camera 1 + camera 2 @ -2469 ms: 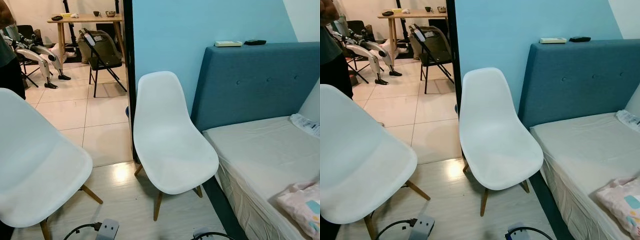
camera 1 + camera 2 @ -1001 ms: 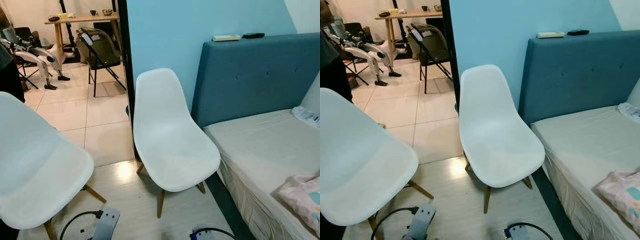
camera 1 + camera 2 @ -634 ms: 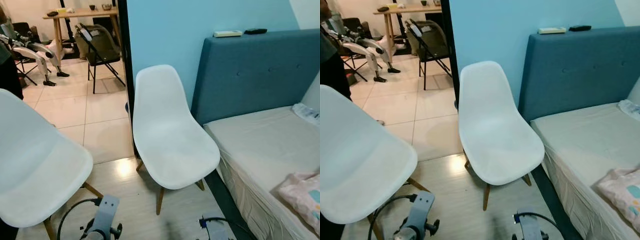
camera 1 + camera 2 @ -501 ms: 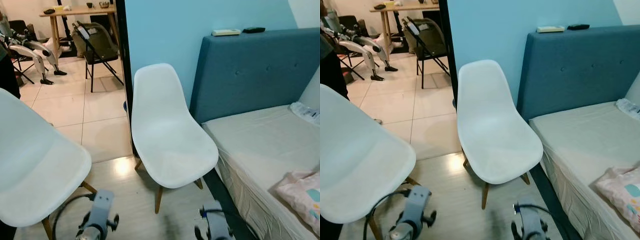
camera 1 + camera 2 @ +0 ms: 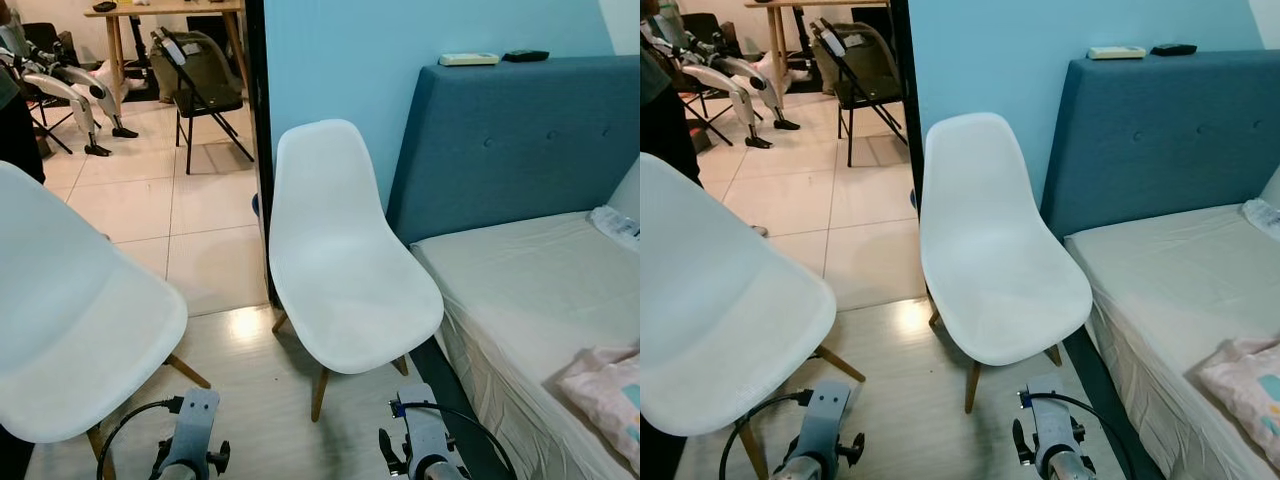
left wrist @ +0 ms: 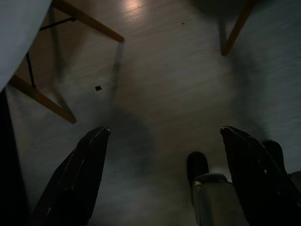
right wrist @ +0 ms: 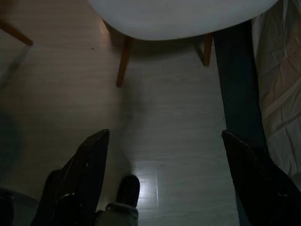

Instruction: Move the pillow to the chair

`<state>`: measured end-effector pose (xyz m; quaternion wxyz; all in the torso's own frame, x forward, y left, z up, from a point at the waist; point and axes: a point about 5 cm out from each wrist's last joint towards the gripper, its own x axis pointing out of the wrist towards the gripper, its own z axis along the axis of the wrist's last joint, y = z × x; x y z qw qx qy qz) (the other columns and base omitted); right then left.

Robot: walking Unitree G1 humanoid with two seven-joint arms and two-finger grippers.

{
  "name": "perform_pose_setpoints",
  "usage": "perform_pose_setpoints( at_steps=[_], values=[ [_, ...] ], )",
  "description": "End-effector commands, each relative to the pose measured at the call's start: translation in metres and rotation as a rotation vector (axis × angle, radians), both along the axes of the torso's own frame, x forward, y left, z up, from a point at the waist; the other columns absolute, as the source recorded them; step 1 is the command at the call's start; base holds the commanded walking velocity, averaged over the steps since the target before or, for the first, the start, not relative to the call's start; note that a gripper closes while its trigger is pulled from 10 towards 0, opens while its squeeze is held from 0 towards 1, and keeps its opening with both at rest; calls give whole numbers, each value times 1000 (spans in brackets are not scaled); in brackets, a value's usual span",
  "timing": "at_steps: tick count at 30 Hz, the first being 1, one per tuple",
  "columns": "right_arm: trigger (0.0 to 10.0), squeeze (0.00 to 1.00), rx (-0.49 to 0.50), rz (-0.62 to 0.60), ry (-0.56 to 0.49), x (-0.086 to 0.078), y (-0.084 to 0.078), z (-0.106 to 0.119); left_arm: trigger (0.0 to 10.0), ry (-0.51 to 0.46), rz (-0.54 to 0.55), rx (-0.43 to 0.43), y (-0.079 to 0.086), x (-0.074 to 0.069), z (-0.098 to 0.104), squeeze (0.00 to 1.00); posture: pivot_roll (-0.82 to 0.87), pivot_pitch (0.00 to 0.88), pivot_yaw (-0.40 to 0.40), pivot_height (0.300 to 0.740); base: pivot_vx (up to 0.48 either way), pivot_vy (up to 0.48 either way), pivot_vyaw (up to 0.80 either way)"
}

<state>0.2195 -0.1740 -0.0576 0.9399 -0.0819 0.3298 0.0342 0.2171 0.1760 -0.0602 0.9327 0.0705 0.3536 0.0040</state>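
Note:
A pink patterned pillow (image 5: 612, 392) lies on the bed's near right part, cut off by the picture's edge. A white shell chair (image 5: 345, 290) with wooden legs stands in the middle, beside the bed, its seat bare. My left arm (image 5: 190, 452) and right arm (image 5: 425, 452) hang low over the floor in front of that chair. The left gripper (image 6: 164, 132) is open over the wooden floor. The right gripper (image 7: 164, 135) is open too, pointing at the floor below the chair's front edge (image 7: 183, 19).
A second white chair (image 5: 75, 330) stands close on the left. The bed (image 5: 520, 290) with a blue headboard (image 5: 510, 140) is on the right. Through the doorway are a tiled floor, a folding chair (image 5: 200, 85), a table and a person (image 5: 15, 120) at the left edge.
The camera has shifted a little. Both arms have come up into the bottom of the eye views. The pillow and chairs have not moved.

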Motion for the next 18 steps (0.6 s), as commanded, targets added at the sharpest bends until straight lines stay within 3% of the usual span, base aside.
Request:
perform_pose_setpoints(
  at_steps=[1, 8, 18],
  values=[
    [10000, 0, -7, 14, 35, -5, -1, -4, 10000, 27, -9, 6, 0, -4, -3, 0, 22, 70, -57, 740, 0, 0, 0],
    [10000, 0, -22, 21, 44, -6, -7, -4, 10000, 40, -16, 2, -4, -4, -4, 0, 11, 64, -66, 740, 0, 0, 0],
    [10000, 0, -69, 52, 48, -3, -26, 0, 10000, -17, -32, -12, -18, 9, 4, 0, 0, 53, -104, 740, 0, 0, 0]
  ],
)
